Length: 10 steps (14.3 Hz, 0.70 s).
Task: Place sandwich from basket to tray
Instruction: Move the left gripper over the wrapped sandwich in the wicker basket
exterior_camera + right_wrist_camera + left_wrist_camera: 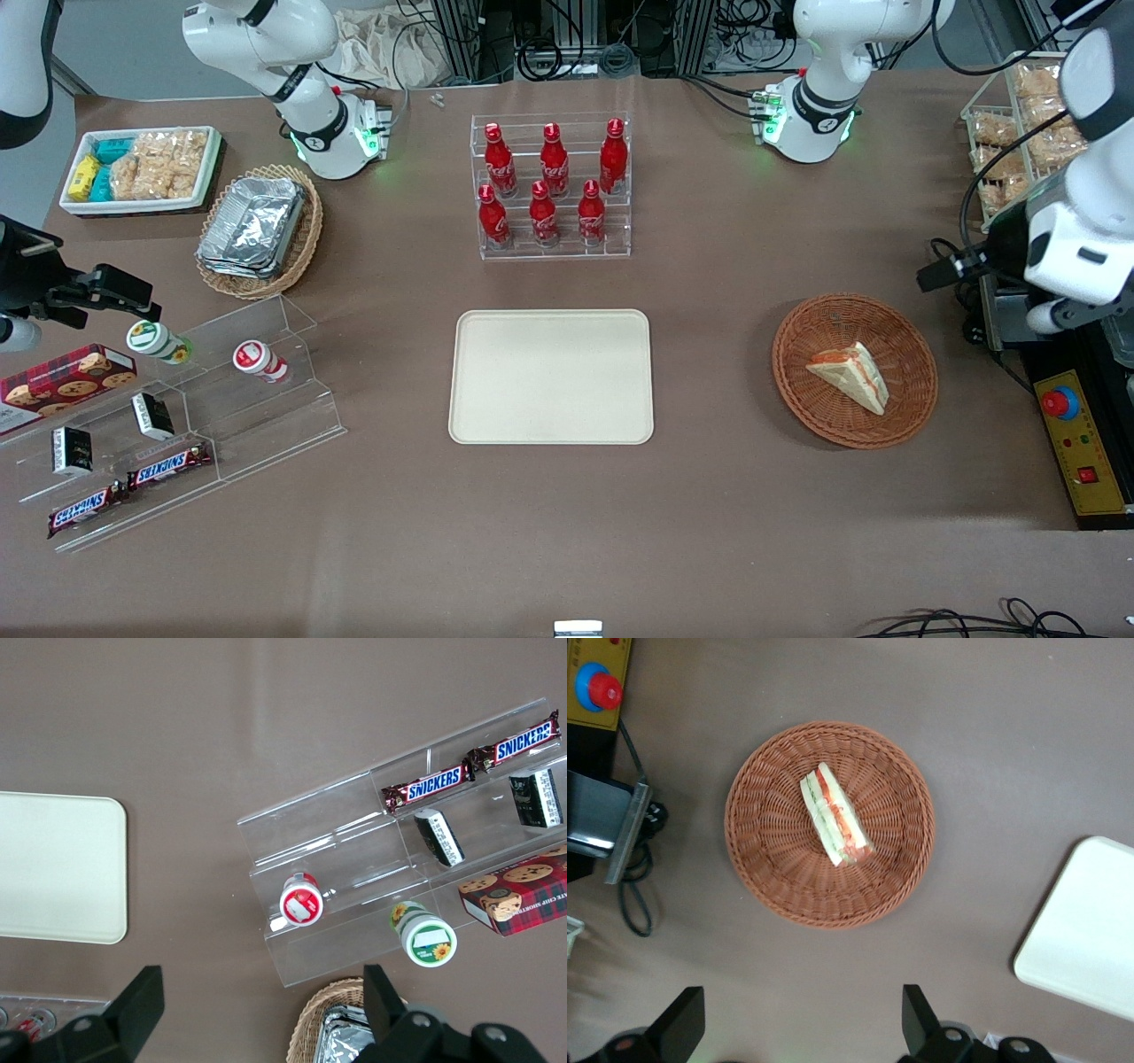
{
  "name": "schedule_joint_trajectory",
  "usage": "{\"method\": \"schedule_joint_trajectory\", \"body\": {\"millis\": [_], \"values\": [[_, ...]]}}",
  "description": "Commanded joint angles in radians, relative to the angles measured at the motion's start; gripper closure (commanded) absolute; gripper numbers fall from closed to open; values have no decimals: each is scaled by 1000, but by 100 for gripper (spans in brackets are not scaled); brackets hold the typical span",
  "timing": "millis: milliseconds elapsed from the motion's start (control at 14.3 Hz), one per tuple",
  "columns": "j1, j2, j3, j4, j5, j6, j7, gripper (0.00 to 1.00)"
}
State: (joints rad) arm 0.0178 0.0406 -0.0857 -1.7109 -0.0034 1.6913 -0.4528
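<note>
1. The sandwich (850,375) is a small triangular wedge of pale white bread in clear wrap; the left wrist view shows its edge (835,816) striped with orange-red and green filling.
2. It lies in the middle of the round, shallow, reddish-brown woven wicker basket (912,390), at the right of the front view's middle band.
3. The flat cream-beige rectangular tray (551,376) with rounded corners and a low rim sits at the centre of the front view, well apart from the basket, on the brown table (709,514).
4. The left arm's gripper (804,1028) hangs high above the table, touching nothing; its two black fingers (919,1017) are spread wide.
5. Six red bottles (549,186) stand in a clear tiered rack at the upper centre of the front view.
</note>
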Motion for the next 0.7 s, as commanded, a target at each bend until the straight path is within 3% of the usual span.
{"method": "schedule_joint_trajectory", "body": {"millis": [0,349,628], "values": [[30,-11,-3,-90,0,92,-137,0],[34,30,0,-242,0,293,-249,0],[31,160,0,-266,2,435,-384,0]]}}
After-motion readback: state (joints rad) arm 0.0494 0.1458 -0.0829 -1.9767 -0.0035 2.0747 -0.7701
